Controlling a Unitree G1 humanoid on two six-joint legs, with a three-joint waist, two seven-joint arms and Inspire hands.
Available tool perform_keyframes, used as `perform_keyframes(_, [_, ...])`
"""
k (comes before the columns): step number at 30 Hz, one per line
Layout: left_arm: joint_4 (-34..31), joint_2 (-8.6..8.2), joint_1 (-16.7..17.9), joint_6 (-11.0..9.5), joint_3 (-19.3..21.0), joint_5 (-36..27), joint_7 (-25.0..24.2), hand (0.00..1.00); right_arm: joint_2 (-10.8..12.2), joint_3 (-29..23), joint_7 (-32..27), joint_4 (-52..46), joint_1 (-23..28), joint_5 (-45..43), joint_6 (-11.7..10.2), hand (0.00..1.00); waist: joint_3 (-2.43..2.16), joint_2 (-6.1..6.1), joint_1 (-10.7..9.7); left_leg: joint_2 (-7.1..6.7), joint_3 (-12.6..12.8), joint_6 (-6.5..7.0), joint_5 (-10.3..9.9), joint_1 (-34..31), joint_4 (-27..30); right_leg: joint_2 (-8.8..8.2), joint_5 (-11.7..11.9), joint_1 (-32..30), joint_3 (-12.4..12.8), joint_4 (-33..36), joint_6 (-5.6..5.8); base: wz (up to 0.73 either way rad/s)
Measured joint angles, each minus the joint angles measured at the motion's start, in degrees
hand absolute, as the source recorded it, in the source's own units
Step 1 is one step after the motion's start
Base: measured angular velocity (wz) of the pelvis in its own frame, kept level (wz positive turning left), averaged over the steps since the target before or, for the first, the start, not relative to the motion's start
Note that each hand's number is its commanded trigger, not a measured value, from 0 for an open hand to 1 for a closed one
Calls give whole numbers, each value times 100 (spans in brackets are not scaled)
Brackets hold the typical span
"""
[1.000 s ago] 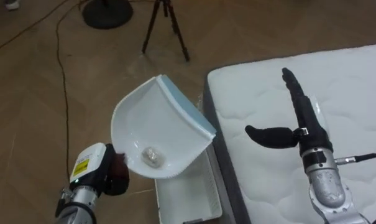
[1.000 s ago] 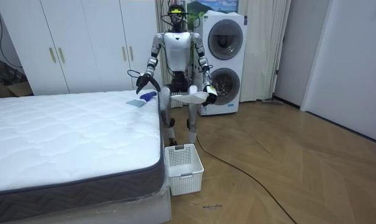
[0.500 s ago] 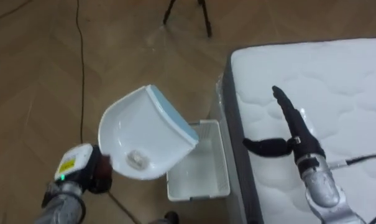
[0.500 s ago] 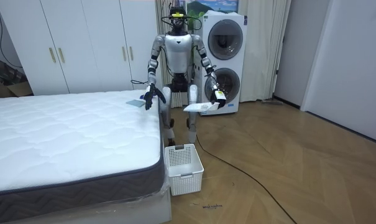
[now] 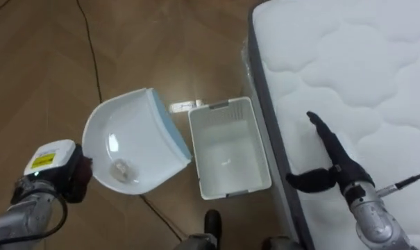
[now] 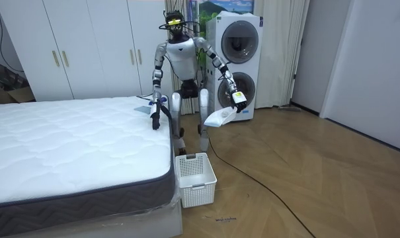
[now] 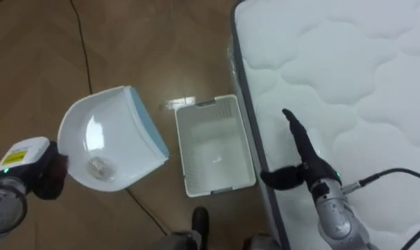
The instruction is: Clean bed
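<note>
This is the dump step: the sweeping looks done and the catch is on its way to the bin.

- **Bed:** The bed takes up the right side, and what shows of it looks bare and clean.
- **Basket:** The basket sits on the floor just beside the bed. It's open and pretty much empty apart from a speck.
- **Pan:** The pan hangs off to the basket's left, over the floor. Its blue lip points at the basket but isn't over it yet.
- **Wad:** The wad, the actual rubbish, lies in the pan's deep end, on the handle side.

The left hand is closed round the pan's handle end. The right hand is idle at the bed's edge, fingers straight and together, thumb sticking out sideways, holding nothing.

Next move, my guess: swing the pan across until the lip is over the basket, then tip it lip-down so the wad slides out. Tip too early and it lands on the floor.

Versus 1 s ago:
- **Arms:** The room view had the pan level in front of the body and the right hand raised over the bed's corner. Now the left arm is out to the side with the pan tilted, and the right arm hangs by the bed.
- **Camera:** The eye views have swung down too. That's the camera's own move, so now the whole basket shows.
- **Wad:** It hasn't budged in the pan.
</note>
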Motion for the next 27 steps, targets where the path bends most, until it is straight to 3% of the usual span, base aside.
perform_keyframes(1, [0, 3, 0, 29, -12, 2, -46, 100, -8, 25, -3, -1, 6, 6, 0, 0, -17, 34, -47, 10, 69, 11, 8, 0, 1, -15, -19, 1, -2, 32, -8, 20])
perform_keyframes(2, [-7, 38, -34, 96, -124, 42, -80, 100, -30, 81, -13, -19, 32, 32, 0, 0, -39, 68, -103, 34, 302, 55, 36, 4, 2, -52, -93, -3, 8, 127, -13, 25])
perform_keyframes(4, [-104, 113, -94, 222, -299, 91, -104, 100, -61, 156, -37, -73, 35, 101, 0, 0, -29, 93, -166, 80, 569, 101, 69, 1, -31, -65, -168, -70, 75, 247, -40, 16])
perform_keyframes(8, [-188, 116, -305, 276, -589, 334, -371, 100, -175, 184, -46, -269, 68, 77, -11, 0, -31, 293, -262, 56, 672, 106, 183, -18, -206, -98, -179, -233, 177, 325, -52, 0])
perform_keyframes(14, [-325, 115, -550, 384, -828, 442, -777, 100, -171, 204, -55, -360, 89, 70, -23, 0, -17, 341, -383, 81, 993, 177, 231, -33, -210, -126, -244, -307, 262, 441, -50, 0])
perform_keyframes(18, [-193, 115, -749, 648, -1028, 438, -984, 100, -173, 231, -115, -392, 90, 97, 0, 0, -10, 353, -401, 70, 1025, 166, 241, -57, -209, -122, -296, -409, 321, 540, -75, 4])
perform_keyframes(27, [-73, 125, -922, 860, -1075, 427, -1200, 100, -174, 249, -265, -456, 63, 96, 3, 0, 16, 377, -459, 69, 1055, 201, 291, -218, -194, -184, -315, -586, 295, 647, -69, 5])
